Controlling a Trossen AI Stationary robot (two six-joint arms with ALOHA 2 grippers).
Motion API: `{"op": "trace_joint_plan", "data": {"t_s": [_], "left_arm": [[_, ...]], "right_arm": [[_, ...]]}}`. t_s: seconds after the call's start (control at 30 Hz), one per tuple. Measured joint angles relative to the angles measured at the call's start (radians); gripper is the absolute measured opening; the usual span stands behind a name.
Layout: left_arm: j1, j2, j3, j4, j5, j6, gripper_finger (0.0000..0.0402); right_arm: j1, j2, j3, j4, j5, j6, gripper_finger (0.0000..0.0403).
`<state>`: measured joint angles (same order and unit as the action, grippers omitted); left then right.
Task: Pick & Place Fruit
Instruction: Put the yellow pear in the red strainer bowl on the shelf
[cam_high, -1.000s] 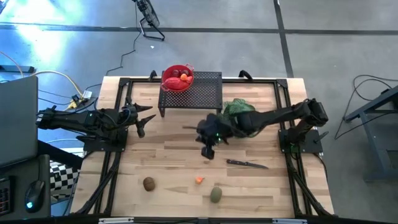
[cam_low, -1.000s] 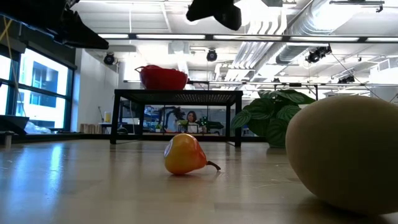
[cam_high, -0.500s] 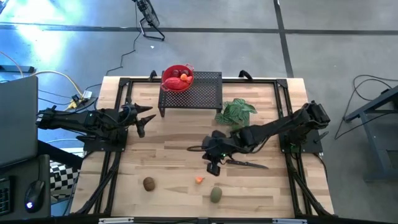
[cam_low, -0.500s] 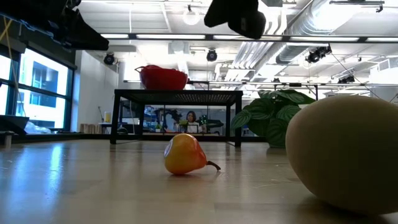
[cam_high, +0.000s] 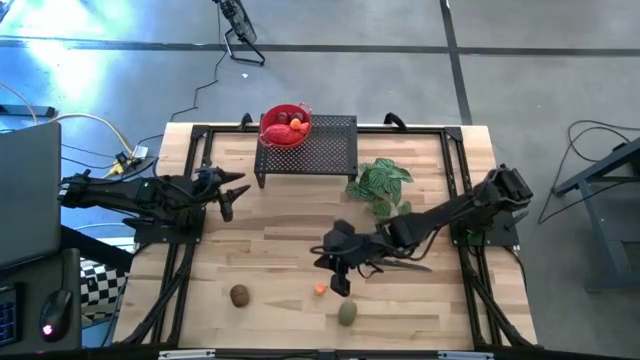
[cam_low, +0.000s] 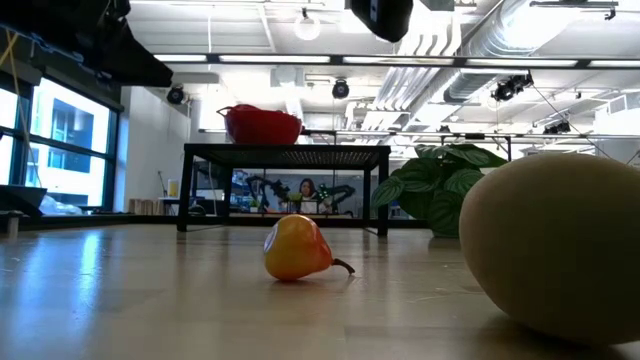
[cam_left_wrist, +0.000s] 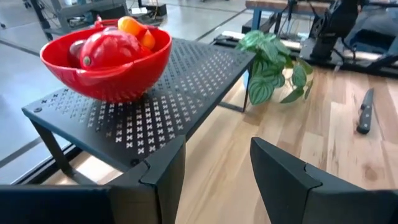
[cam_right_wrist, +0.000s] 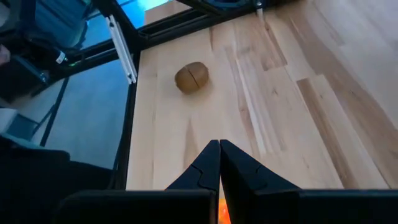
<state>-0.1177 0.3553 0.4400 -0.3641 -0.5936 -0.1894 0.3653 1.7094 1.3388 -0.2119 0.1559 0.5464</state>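
Three pieces of fruit lie on the desk (cam_high: 270, 230) in the high view: the brown fruit (cam_high: 239, 295), the small orange fruit (cam_high: 320, 290) and the green fruit (cam_high: 347, 314). Our right gripper (cam_high: 340, 282) hangs just beside the small orange fruit, which lies a little toward the left arm's side and the front edge. The green fruit is near too, a bit farther to the front. Our left gripper (cam_high: 226, 192) waits well apart, near the black rack (cam_high: 320, 150), so the right arm is the nearer one. More fruit sits in the red bowl (cam_high: 285, 126) on that rack. A knife (cam_high: 398, 264) lies under the right arm.

From the low view we see the small orange fruit (cam_low: 297, 248) lying on its side, its thin stem pointing toward the green fruit (cam_low: 555, 245). A dark part of an arm shows high above it.

From the left wrist view, our left fingers (cam_left_wrist: 281, 167) stand wide apart and hold nothing. The red bowl (cam_left_wrist: 109, 59) with its fruit is ahead to the left, on the black rack.

From the right wrist view, our right fingers (cam_right_wrist: 200, 167) are pressed together with nothing between them. An orange glow right under the tips looks like the small orange fruit. The brown fruit (cam_right_wrist: 191, 77) lies well ahead. We think these fingers must spread before they can take the orange piece.
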Motion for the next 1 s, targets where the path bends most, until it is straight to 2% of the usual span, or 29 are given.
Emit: {"op": "trace_joint_plan", "data": {"t_s": [0.23,0.53,0.7,0.9,1.0], "left_arm": [[0.0,0.0,0.0,-0.014,0.001,0.0,0.0175],[0.0,0.0,0.0,-0.025,0.0,0.0,0.0175],[0.0,0.002,0.0,-0.044,0.0,0.0,0.0175],[0.0,0.002,0.0,-0.058,0.0,0.0,0.0175],[0.0,0.002,0.0,-0.058,0.0,0.0,0.0175]], "right_arm": [[0.011,0.044,0.004,0.038,0.009,0.007,0.0003],[0.015,0.16,0.051,0.038,-0.063,-0.034,0.0003],[0.012,0.186,0.058,0.055,-0.053,-0.104,0.0003],[0.008,0.211,0.058,0.045,-0.004,-0.089,0.0003],[0.008,0.212,0.058,0.031,-0.036,-0.072,0.0013]]}}
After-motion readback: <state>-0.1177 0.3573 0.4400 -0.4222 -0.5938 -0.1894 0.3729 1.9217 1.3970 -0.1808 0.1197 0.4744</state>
